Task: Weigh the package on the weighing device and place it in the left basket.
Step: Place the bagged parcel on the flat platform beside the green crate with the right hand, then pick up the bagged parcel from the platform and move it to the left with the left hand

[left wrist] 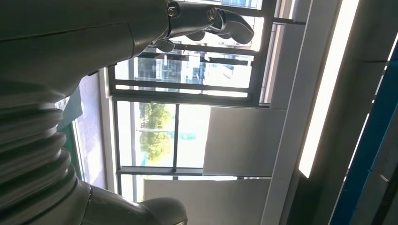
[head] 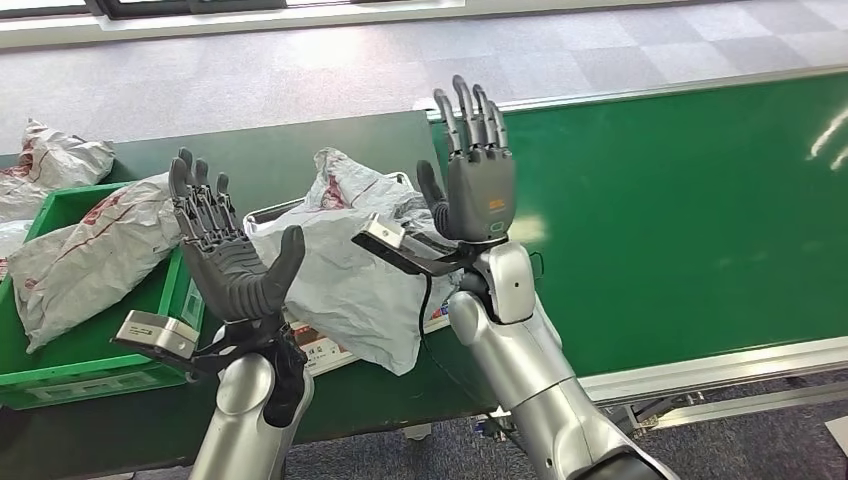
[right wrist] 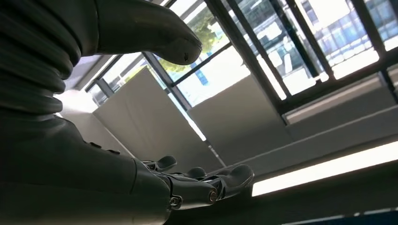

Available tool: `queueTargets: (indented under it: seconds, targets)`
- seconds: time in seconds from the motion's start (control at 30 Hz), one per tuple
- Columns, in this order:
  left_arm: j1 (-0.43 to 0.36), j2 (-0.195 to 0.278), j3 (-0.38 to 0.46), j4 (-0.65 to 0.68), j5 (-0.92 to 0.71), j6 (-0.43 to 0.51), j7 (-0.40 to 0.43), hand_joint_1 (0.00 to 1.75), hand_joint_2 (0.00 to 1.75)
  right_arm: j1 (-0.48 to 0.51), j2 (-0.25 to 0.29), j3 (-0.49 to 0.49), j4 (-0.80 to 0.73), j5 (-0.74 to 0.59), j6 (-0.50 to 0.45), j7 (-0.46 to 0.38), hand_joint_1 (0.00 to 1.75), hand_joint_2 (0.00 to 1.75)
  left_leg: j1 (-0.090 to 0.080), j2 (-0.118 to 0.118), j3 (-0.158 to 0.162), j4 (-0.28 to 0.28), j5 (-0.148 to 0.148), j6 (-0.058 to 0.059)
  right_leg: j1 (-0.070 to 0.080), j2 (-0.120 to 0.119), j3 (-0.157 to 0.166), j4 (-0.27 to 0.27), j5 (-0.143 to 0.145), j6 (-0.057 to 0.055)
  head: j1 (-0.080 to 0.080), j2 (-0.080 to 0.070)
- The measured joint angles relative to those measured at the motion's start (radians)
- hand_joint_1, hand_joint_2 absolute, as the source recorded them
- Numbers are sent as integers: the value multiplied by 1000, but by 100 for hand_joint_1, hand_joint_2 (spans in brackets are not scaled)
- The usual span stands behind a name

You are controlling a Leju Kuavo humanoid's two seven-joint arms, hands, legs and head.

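your left hand [head: 222, 250] and right hand [head: 474, 170] are raised, empty, fingers spread. crumpled white plastic package [head: 345, 270] sits on the scale; lifting it into the green plastic basket [head: 90, 360] remains.

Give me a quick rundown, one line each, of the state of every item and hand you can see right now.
left hand: raised, palm up, fingers spread, holding nothing.
right hand: raised upright, fingers extended, holding nothing.
package: crumpled grey bag lying on the weighing device, not held.
weighing device: on the table, mostly covered by the package.
green basket: on the robot's left, already holding a bagged parcel.
green conveyor belt: bare.
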Motion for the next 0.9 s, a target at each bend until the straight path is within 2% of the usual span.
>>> queueTargets:
  seconds: [0.13,0.2,0.37,0.6,0.7,0.8,0.9]
  targets:
    - [11,3,0,3,-10,0,14,0,175,99,5,-79,-306,-55,-3,-49,0,175,0,-1,-1,0,0,0,0,-1,0,0,0,0,0,0]
    - [14,4,0,4,-12,0,16,0,175,121,7,-106,-404,-65,-3,-57,0,175,0,0,-1,0,-1,0,0,0,0,0,-1,1,0,0]
    - [14,4,0,6,-15,0,17,0,175,163,7,-132,-541,-85,-1,-73,0,175,0,0,0,0,-1,0,0,0,0,0,-1,1,0,0]
    - [19,4,-1,22,-23,2,18,0,175,227,7,-173,-708,-200,0,-159,0,175,-1,1,0,0,-1,0,0,0,-1,0,-1,1,0,0]
    - [19,6,-4,30,-75,18,32,0,175,251,7,-213,-805,-343,1,-272,0,175,-1,-1,-1,0,-1,1,0,-2,-1,0,-1,2,0,0]
    - [12,14,-8,50,-195,41,88,0,175,276,7,-268,-939,-495,-1,-382,0,175,-1,-2,-1,0,-1,1,-1,-3,0,0,-2,2,0,0]
    - [-19,35,-13,101,-356,48,158,0,175,301,7,-279,-1070,-552,0,-428,0,175,-2,-1,-1,0,-2,1,-1,-2,-1,0,-2,2,0,0]
